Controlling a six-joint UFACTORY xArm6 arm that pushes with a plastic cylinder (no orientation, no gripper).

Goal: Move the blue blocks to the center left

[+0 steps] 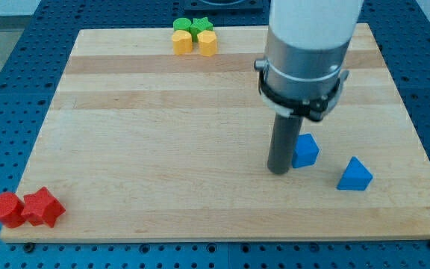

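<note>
Two blue blocks lie at the view's lower right. One blue block (pixel 305 150) sits right beside my tip (pixel 278 171), touching or nearly touching it on the tip's right side. The other blue block (pixel 354 175), a triangular wedge, lies further right and a little lower, apart from the tip. The dark rod hangs from the arm's white and grey cylinder (pixel 304 56), which hides part of the board behind it.
The wooden board (pixel 163 149) lies on a blue perforated table. At the view's top stand two green blocks (pixel 192 26) and two yellow blocks (pixel 195 42) in a cluster. A red round block (pixel 6 208) and a red star block (pixel 42 208) sit at the bottom left corner.
</note>
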